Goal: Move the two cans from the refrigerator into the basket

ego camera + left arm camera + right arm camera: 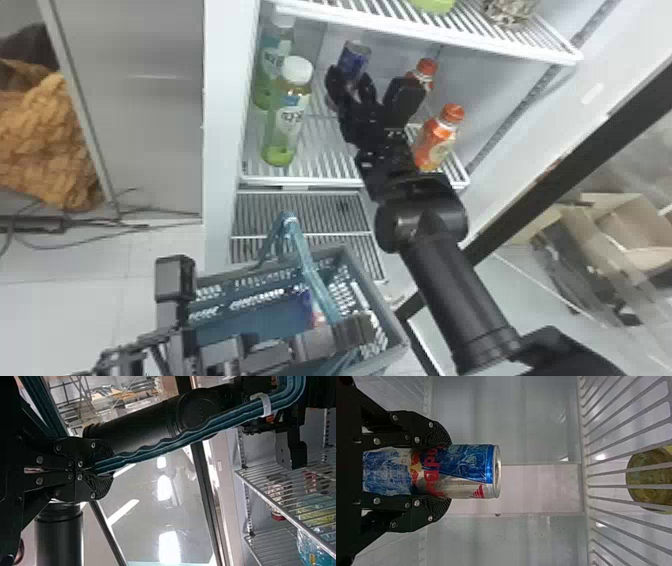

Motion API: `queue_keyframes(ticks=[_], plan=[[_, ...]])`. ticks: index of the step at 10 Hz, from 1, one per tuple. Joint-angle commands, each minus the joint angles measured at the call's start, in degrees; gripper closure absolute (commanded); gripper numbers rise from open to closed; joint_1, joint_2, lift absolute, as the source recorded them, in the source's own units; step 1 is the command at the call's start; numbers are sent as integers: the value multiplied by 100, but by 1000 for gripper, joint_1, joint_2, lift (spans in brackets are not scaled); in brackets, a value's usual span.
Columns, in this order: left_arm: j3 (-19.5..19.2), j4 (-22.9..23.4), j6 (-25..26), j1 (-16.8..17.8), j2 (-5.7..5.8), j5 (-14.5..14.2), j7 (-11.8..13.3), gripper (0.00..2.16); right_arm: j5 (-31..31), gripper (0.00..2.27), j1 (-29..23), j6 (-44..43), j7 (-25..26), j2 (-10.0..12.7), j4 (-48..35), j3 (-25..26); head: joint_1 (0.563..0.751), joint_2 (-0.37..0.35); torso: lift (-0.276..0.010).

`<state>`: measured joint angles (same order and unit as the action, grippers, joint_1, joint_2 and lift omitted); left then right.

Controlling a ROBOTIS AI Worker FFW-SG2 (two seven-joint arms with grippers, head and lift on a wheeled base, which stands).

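Right pincer [352,84] holding an upright can [355,57], can top beyond its fingers, left pincer [352,330] clasping the basket handle [312,280], basket [378,295] below the right pincer, another can [307,306] inside.

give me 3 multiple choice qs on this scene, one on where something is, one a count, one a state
1. On which side of the shelf do the green bottles stand, in the head view?
A) right
B) left
C) far right corner

2. How many orange-capped bottles show on that shelf?
A) two
B) four
C) five

3. How is the left pincer?
A) wide open
B) shut on a can
C) shut on the basket's handle

Key:
1 B: both stand by the refrigerator's left wall.
2 A: two orange caps show, one farther back.
3 C: the left wrist view shows the handle pinched at its tips.
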<state>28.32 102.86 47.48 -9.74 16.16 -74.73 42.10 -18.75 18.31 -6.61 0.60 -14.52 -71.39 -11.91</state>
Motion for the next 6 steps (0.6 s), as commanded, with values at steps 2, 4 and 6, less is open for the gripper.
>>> queue_keyframes(ticks=[2, 4, 6], plan=[[-10, 0, -23, -24, 19, -34, 0, 1182, 1, 886, -101, 28, 2, -24, -237, 2, 695, -350, -276], [-33, 0, -23, -53, 19, -45, 0, 1182, -67, 886, -312, 267, -7, -42, -673, 25, 695, -350, -276], [-44, 0, -37, -67, 27, -45, 0, 1181, -45, 886, -622, 450, -69, -68, -1193, 162, 695, -350, -276]])
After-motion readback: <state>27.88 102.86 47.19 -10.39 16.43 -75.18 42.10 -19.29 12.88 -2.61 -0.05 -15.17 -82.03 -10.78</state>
